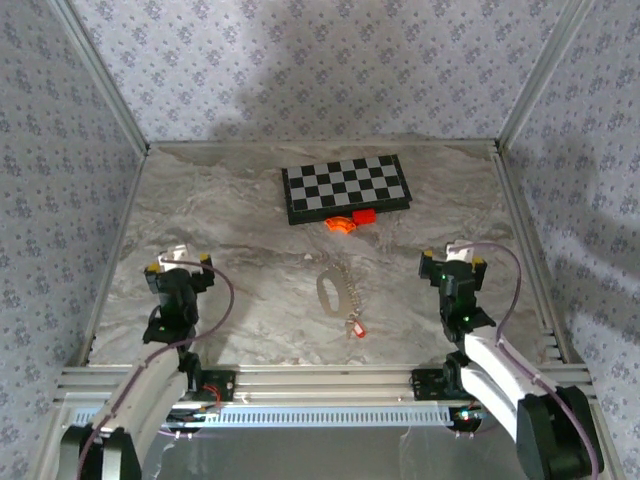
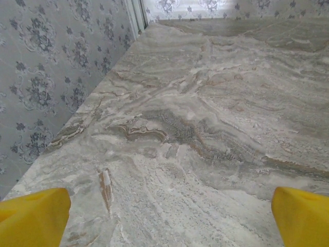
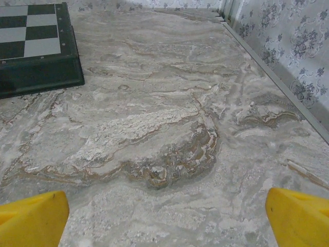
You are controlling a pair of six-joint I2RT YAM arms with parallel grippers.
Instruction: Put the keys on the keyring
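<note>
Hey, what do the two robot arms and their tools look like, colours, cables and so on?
The left arm and right arm match: white lower links and black upper sections. The left tool and right tool are black with yellow fingertips. A pinkish-purple cable loops from each wrist back down the arm. Red wires sit near the left arm's base.
</note>
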